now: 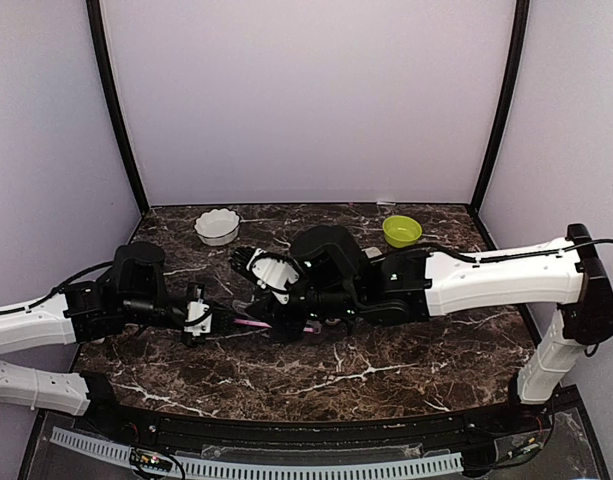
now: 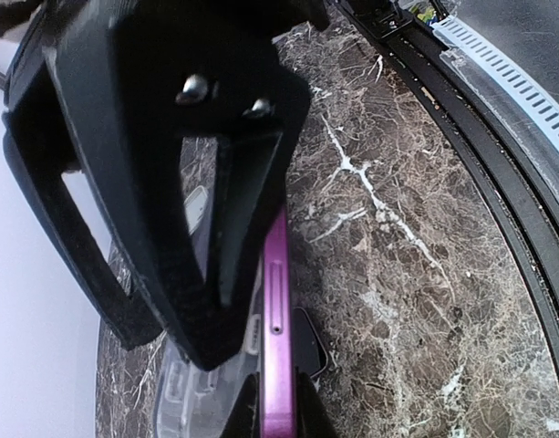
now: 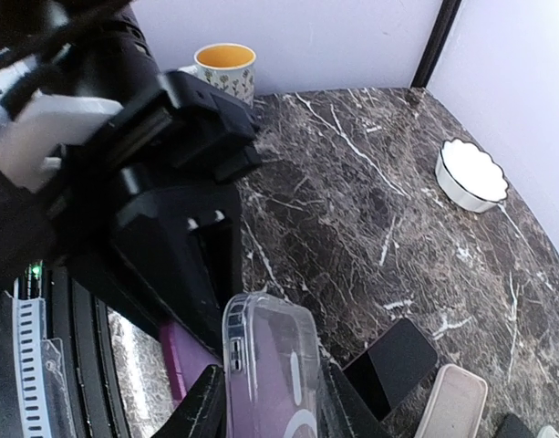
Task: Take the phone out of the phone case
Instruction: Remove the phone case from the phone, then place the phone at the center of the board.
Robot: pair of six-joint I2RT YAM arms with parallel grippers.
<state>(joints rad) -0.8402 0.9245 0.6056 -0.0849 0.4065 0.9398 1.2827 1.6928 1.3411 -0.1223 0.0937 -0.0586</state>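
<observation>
Fingers [image 3: 206,412] of the right gripper [image 3: 272,401] stand narrow on either side of the phone case [image 3: 272,360], closing on it as it stands on edge over the table [image 1: 386,375]. The case is clear, soft-looking plastic with rounded corners and a faint ring on its back. The phone [image 3: 181,360], a glossy purple slab with a slim side band, sits partly out of the case, its edge showing beside the clear wall. The left gripper [image 1: 208,320] meets them from the opposite side. Its black, triangular open-frame fingers converge at the phone and case, and they clamp the phone. Phone and case are held near the middle of the table.

Just beside them a dark flat slab [image 3: 393,360] lies on the surface, with a pale rounded piece [image 3: 452,401] next to it. The tabletop is polished, dark brown marble-patterned stone veined in white. Farther back sit a white scalloped bowl [image 1: 217,227] and a lime-green bowl [image 1: 401,231], well apart. A patterned mug [image 3: 224,66] with a yellow inside stands by the wall in the right wrist view. Plain lilac walls with black corner posts enclose the space.
</observation>
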